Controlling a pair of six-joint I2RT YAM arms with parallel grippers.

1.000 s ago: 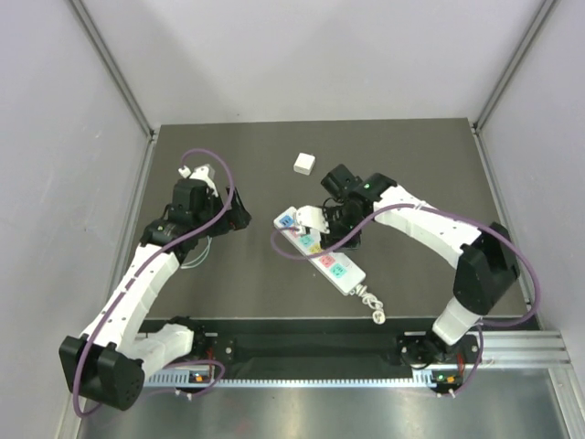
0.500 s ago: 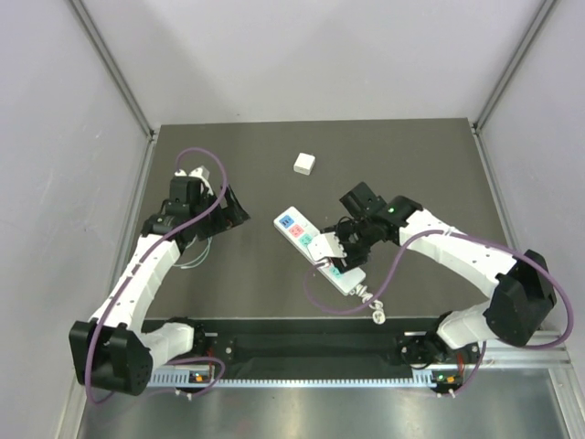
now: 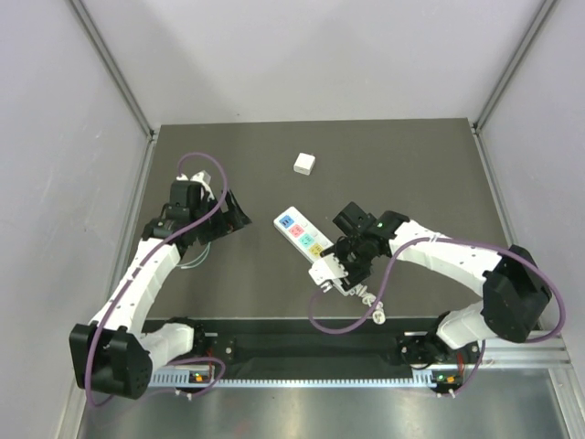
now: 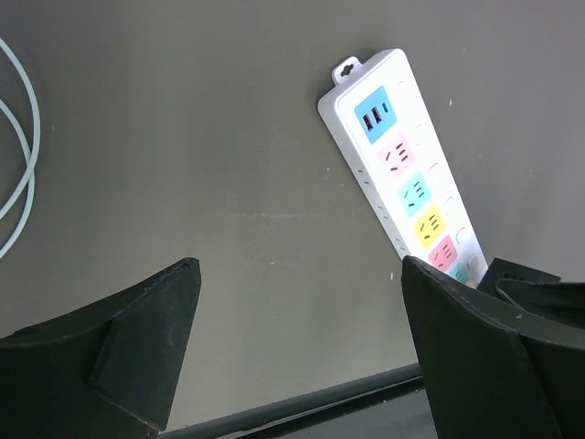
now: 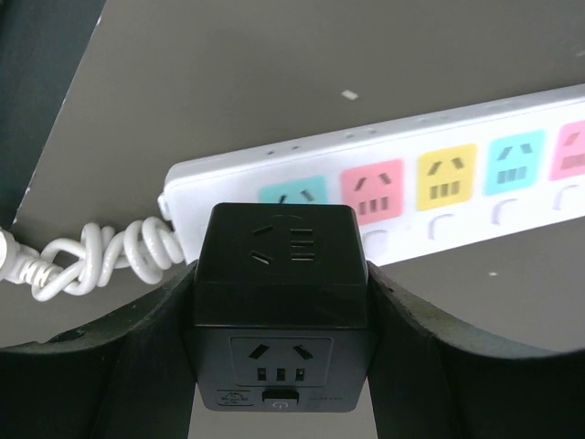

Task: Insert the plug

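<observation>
A white power strip [image 3: 294,229] with coloured sockets lies slanted in the middle of the dark table. My right gripper [image 3: 351,259] is shut on a black cube plug [image 5: 281,283] that has sockets on its faces. The cube hangs just in front of the strip's [image 5: 457,197] teal end socket, by the corded end; whether it touches the strip I cannot tell. My left gripper [image 3: 235,216] stands open and empty to the left of the strip [image 4: 402,174], its fingers wide apart around bare table [image 4: 297,274].
A small white cube [image 3: 304,164] sits toward the back of the table. The strip's coiled white cord [image 5: 91,261] ends in a plug [image 3: 376,315] near the front edge. A thin pale-blue cable [image 4: 23,165] lies left of the left gripper.
My right gripper has carried the black cube along the strip from beside its middle toward the near, corded end. The left arm has barely shifted.
</observation>
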